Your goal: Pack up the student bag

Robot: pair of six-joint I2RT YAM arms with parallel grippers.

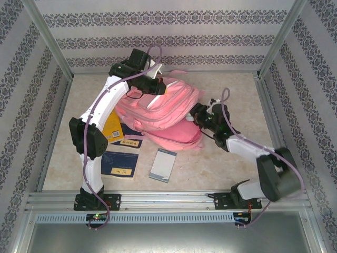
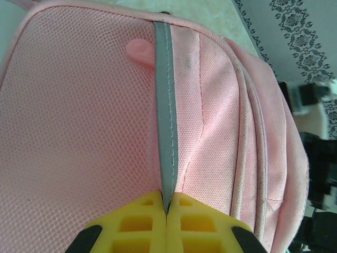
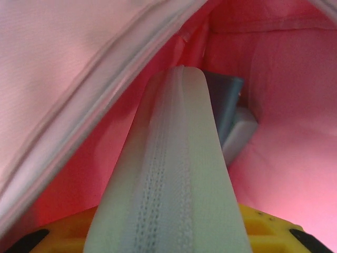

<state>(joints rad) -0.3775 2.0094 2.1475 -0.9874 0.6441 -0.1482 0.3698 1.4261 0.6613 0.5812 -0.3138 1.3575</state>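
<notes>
Two arms flank the pink student bag [image 1: 168, 113], lying mid-table [image 1: 231, 168]. Top cam: left gripper [image 1: 158, 87] at bag's far edge, right gripper [image 1: 201, 115] at its right side; yellow book [image 1: 113, 129] and grey notebook [image 1: 163, 165] lie nearer the bases. Left wrist cam: fingers [image 2: 142, 224] clenched on bag's grey trim stripe [image 2: 166, 105]. Right wrist cam: white zip tape [image 3: 174, 158] is held between fingers [image 3: 268, 224] inside bag's pink interior.

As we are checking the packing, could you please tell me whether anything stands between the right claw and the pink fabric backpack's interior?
Nothing visible does. The right claw, holding a white zippered strip, sits inside the pink fabric backpack; a grey-blue flat item lies deeper in.
</notes>
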